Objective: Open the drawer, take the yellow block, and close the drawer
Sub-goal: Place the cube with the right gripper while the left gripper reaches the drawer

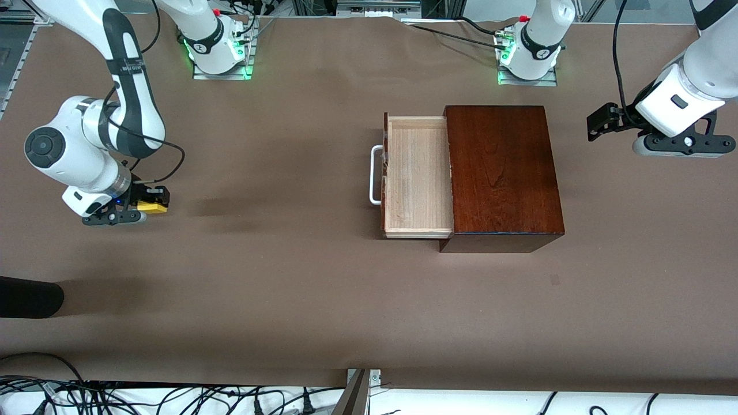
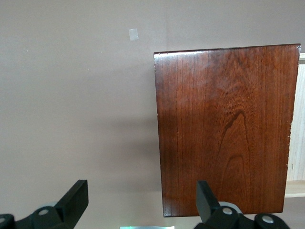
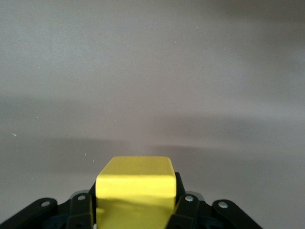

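**Over the right arm's end of the table, block in grip**

Over bare table (image 1: 277, 288) toward the right arm's end, the right gripper (image 1: 151, 203) is clamped on the yellow block (image 1: 151, 207). Mid-table, the drawer (image 1: 416, 176) stands pulled out of the mahogany box (image 1: 501, 173), its tray bare. The left gripper (image 1: 599, 124) waits over the left arm's end, fingers (image 2: 76, 200) spread apart.

Brown paper-covered table (image 1: 277, 300); cable tangle (image 1: 115, 397) along near edge; metal framing (image 1: 377, 7) at top.
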{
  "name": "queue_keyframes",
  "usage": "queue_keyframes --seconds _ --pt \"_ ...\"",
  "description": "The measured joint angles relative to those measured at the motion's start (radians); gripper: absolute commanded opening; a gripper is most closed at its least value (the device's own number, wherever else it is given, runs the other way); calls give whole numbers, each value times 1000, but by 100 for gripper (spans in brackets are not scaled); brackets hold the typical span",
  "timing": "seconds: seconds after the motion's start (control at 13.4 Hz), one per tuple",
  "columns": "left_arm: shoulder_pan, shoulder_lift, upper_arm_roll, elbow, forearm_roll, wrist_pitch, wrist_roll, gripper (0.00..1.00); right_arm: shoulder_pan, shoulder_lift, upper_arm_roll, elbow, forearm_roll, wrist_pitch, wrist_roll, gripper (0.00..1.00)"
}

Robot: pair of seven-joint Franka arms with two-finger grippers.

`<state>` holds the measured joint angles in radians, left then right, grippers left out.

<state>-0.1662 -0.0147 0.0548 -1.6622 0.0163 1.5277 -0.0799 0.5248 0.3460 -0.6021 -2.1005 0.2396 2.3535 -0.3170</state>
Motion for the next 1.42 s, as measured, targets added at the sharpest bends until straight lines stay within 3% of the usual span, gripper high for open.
queue_keyframes --seconds 0.97,1.34,1.42 --pt "-1 0 -2 21 0 0 0 100 -33 201 5 1 335 143 -195 0" --pt "-1 -1 -12 22 0 0 -8 100 -33 231 6 11 356 148 -211 0" --pt "-2 -1 -25 22 0 0 -31 100 -33 231 6 11 356 148 -211 17"
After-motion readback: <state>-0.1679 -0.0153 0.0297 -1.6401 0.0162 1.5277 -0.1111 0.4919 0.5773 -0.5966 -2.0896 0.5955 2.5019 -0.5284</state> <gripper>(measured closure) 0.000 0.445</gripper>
